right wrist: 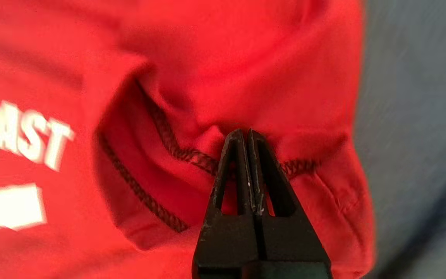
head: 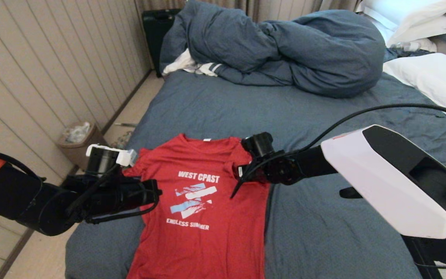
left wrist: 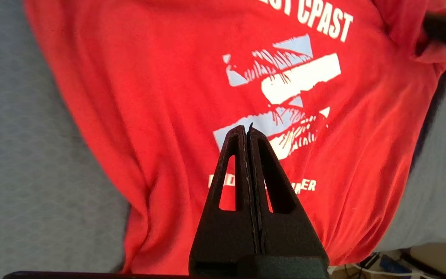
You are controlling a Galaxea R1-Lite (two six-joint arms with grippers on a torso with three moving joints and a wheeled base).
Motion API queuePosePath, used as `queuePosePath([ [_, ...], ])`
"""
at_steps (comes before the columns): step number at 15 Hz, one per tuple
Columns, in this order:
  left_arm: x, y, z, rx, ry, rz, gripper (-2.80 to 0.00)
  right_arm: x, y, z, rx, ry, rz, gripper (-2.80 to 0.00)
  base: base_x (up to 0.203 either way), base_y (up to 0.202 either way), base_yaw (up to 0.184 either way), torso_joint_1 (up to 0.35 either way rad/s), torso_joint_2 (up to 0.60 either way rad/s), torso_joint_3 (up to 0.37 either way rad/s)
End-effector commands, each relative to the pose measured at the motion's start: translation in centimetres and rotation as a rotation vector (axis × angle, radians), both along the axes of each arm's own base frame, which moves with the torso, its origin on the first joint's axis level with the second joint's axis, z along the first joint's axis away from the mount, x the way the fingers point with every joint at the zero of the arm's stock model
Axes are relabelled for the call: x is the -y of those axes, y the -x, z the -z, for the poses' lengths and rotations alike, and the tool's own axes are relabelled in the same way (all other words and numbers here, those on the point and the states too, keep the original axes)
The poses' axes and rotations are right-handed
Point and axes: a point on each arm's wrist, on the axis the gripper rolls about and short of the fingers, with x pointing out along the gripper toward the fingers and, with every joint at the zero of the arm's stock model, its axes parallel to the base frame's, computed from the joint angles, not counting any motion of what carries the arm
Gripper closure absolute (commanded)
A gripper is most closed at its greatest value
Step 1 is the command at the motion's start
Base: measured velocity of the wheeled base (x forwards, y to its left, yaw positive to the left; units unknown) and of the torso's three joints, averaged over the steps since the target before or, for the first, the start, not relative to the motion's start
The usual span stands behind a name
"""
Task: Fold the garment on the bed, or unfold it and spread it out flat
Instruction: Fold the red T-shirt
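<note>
red tee [head: 203, 201] print-up on bed [head: 323, 217], sleeve folded in

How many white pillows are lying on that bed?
3 that I can make out: two stacked at the bed's far right corner, and one nearer along the right edge. The bunched duvet could hide more.

Light: soft, even indoor light over the bed [head: 215, 104], no glare.
Shadows: faint, beside the shirt [head: 199, 201].
Blur: right wrist view smeared, print streaked; left wrist view blurs at the shirt's edge.
Head view: sharp.
</note>
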Motion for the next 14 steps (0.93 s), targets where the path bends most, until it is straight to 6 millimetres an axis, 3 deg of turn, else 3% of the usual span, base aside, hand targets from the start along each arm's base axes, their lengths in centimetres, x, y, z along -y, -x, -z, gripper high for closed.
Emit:
queuePosePath([
  [1,0.0,-0.1,0.2,-0.005,0.001,-0.001,0.00,-1.0,1.2,0.9,-0.018,0.011,-0.031,0.00,0.000,0.000,0.000,0.000,0.00,0.000],
  [5,0.1,-0.2,0.2,-0.005,0.001,-0.001,0.00,-4.0,6.0,0.7,-0.009,0.006,-0.144,0.00,0.000,0.000,0.000,0.000,0.00,0.000],
  [7,0.1,-0.2,0.4,-0.009,-0.001,-0.001,0.00,-4.6,7.2,-0.2,0.013,-0.009,-0.173,0.00,0.000,0.000,0.000,0.000,0.00,0.000],
  [12,0.1,-0.4,0.0,0.017,0.009,-0.005,0.00,-3.0,7.2,-4.1,0.088,-0.061,-0.143,0.00,0.000,0.000,0.000,0.000,0.00,0.000],
  [14,-0.9,-1.3,-0.5,0.070,0.027,-0.047,0.00,0.0,5.9,-6.3,0.133,-0.086,-0.070,0.00,0.000,0.000,0.000,0.000,0.00,0.000],
])
